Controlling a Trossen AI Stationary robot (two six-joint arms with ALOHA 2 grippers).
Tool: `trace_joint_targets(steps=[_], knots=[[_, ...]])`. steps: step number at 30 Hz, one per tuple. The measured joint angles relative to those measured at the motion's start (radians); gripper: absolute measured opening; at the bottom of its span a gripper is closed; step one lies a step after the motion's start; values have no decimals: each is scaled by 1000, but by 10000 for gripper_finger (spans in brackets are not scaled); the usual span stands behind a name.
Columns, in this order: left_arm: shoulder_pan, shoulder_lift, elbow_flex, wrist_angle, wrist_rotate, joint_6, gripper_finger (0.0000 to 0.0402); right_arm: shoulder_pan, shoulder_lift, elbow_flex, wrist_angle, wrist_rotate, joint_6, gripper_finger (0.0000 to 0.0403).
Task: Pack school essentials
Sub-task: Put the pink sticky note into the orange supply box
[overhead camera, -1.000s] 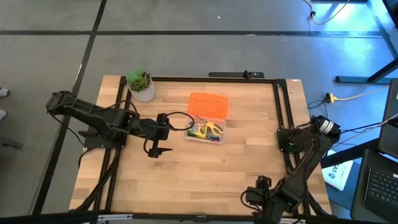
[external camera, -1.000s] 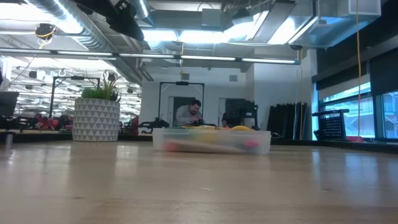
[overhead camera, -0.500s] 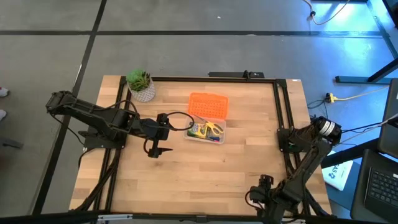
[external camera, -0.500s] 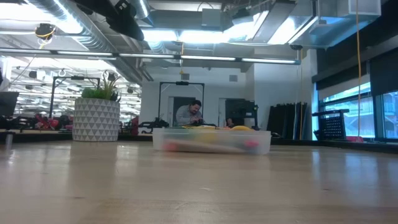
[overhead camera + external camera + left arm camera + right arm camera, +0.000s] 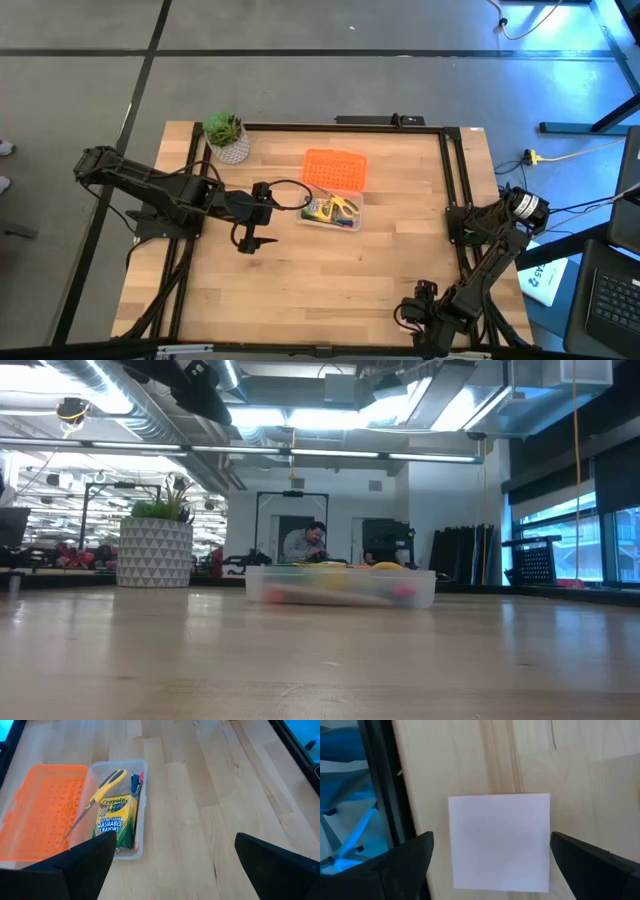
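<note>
The clear case (image 5: 141, 820) sits mid-table beside its orange lid (image 5: 42, 810). In it lie the green-yellow crayon box (image 5: 114, 820), the yellow-handled scissors (image 5: 107, 782), a small blue piece (image 5: 134, 782) and a red-tipped pencil (image 5: 140, 775). My left gripper (image 5: 247, 243) hangs open over bare wood to the case's left. A pale square note pad (image 5: 500, 842) lies flat by the table's front right corner. My right gripper (image 5: 491, 840) is open above it and points down, one finger on either side of the pad. In the high view my right arm (image 5: 470, 285) hides the pad.
A small potted plant (image 5: 228, 137) stands at the far left corner. A black frame rail (image 5: 387, 795) runs along the table's edge close to the note pad. Bare wood (image 5: 330, 280) lies between the case and the front edge. A person (image 5: 305, 543) sits far behind the table.
My right gripper has gone down toward the note pad near the table's front right corner and stays open. The left arm and the things in the case have kept still.
</note>
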Motion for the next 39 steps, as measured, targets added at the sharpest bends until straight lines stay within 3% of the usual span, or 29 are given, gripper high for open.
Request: trace_joint_targets(steps=[17,39], knots=[[0,0,0,0,0,1,400,0,0,-73,152,3,6,400],[0,0,0,0,0,1,400,11,31,-72,193,57,-51,400]])
